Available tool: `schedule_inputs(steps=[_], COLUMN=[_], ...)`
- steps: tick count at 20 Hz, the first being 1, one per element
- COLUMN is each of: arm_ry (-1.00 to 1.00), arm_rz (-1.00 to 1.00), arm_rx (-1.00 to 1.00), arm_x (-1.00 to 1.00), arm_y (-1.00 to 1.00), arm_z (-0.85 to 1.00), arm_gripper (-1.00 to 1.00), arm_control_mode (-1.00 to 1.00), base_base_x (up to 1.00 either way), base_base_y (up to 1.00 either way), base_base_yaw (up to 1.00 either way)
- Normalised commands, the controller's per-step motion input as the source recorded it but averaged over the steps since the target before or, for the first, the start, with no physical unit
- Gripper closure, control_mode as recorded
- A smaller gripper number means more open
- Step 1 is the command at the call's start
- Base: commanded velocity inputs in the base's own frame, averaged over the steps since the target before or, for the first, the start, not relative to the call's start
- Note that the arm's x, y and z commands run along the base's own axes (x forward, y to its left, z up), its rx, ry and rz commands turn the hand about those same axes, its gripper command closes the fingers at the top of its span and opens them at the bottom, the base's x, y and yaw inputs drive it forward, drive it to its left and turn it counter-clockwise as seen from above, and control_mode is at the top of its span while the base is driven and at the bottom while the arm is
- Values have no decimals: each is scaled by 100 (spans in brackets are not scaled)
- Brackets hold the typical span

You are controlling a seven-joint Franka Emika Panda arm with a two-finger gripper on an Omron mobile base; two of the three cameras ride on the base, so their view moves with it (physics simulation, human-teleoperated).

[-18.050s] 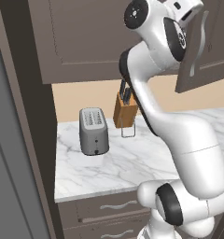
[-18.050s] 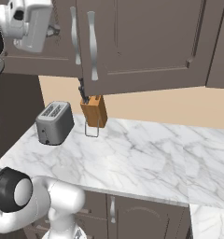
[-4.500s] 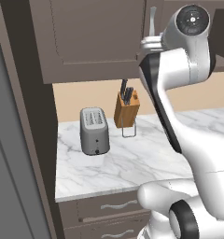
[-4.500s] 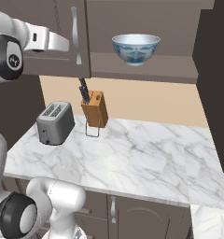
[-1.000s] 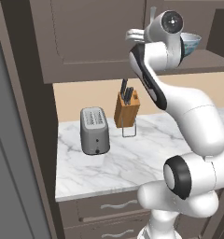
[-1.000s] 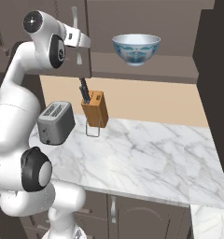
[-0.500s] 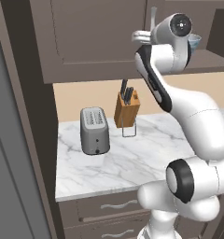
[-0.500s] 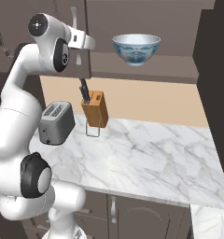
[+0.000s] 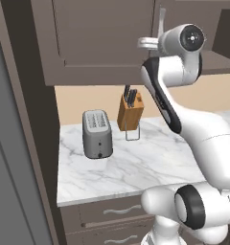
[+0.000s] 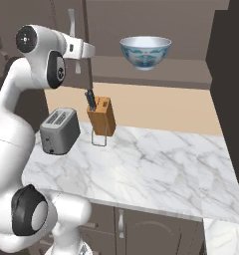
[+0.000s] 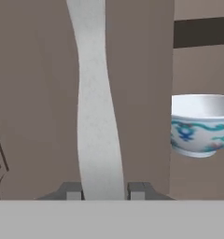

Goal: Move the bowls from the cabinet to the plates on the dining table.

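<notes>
Bowl (image 10: 145, 52) with blue pattern sat in the cabinet (image 10: 156, 69); the pincer (image 11: 104, 190) straddled the silver handle (image 11: 97, 116), seemingly clamped on it.

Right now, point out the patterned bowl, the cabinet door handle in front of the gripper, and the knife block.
patterned bowl (image 10: 145, 52), right base view, on its outer side wall.
cabinet door handle (image 11: 96, 116), hand view, mid-length of the silver bar.
knife block (image 9: 130, 111), left base view, on its wooden front face.

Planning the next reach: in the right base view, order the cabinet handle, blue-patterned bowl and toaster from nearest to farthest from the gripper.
1. Cabinet handle, at the gripper.
2. Blue-patterned bowl, on the open shelf to its right.
3. Toaster, below on the counter.
</notes>
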Motion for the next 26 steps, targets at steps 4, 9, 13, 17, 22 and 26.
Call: schedule_inputs(steps=[4,9,13,17,22,26], arm_ry=[-2,0,0,0,0,-2], arm_rz=[-3,-5,-7,-7,-6,-5], arm_rx=[0,0,0,-1,-1,-2], arm_x=[-69,-67,-63,-68,-72,-74], arm_y=[3,7,16,17,15,14], arm_z=[29,39,38,33,29,25], arm_gripper=[100,100,100,100,100,100], arm_control_mode=[-100,-100,-100,-100,-100,-100], base_base_x=[0,0,0,0,0,0], base_base_y=[0,0,0,0,0,0], base_base_yaw=[0,0,0,0,0,0])
